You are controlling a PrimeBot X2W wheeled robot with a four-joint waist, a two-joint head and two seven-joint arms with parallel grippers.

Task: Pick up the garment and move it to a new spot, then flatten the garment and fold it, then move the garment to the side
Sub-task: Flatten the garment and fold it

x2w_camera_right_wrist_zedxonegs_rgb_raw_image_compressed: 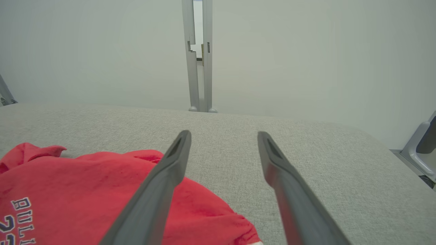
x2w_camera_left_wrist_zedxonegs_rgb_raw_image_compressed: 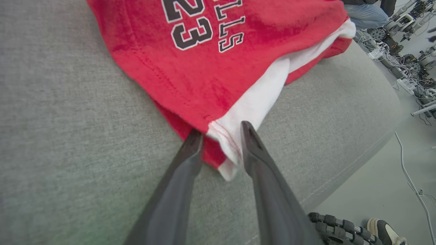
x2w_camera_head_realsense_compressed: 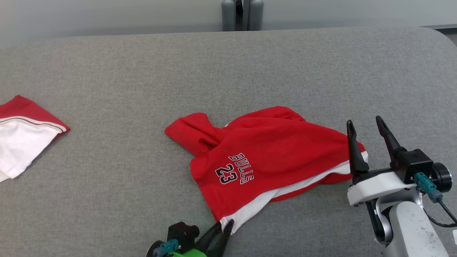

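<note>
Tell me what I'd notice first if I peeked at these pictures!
A bright red garment with BULLS 23 on it lies crumpled in the middle of the grey table. At its near white-trimmed corner the left gripper has its jaws either side of the cloth, and the right gripper is open by the garment's right end.
</note>
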